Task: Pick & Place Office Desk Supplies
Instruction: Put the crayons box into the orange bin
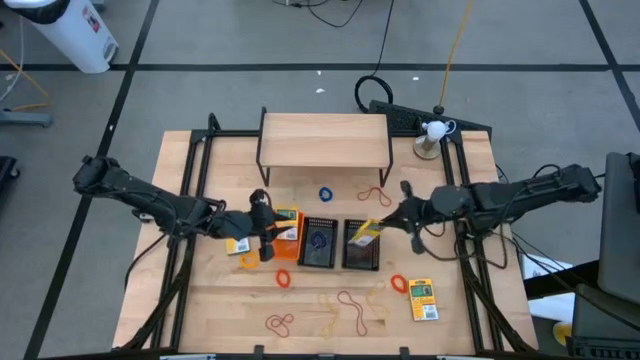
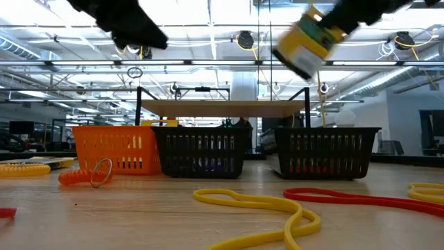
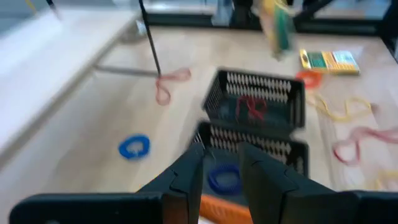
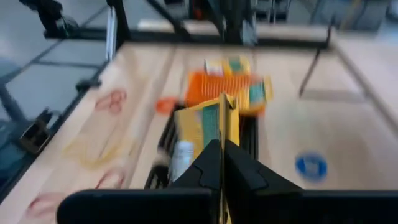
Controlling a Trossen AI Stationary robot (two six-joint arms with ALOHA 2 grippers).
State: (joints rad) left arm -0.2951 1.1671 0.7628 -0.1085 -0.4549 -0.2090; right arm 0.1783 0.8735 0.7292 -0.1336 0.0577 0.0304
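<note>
My right gripper [image 1: 383, 222] is pinching a yellow-and-green pack [image 1: 366, 232] edge-on between fingers pressed together, holding it in the air over the right black bin [image 1: 361, 246]. My left gripper [image 1: 262, 222] is hanging at nine o'clock of that, above the orange bin [image 1: 286, 228], its fingers [image 3: 186, 177] standing slightly apart with nothing between them.

I am working over a pale wooden table [image 1: 460, 325] in a wide hall with ceiling lights and beams. The three bins are sitting side by side, the middle black bin [image 1: 319, 243] holding a blue loop. At twelve o'clock the shelf [image 1: 325, 139] is standing. At six o'clock the boards are lying fairly open, with red, orange and tan loops scattered; a second pack [image 1: 422, 299] is resting flat at four o'clock.
</note>
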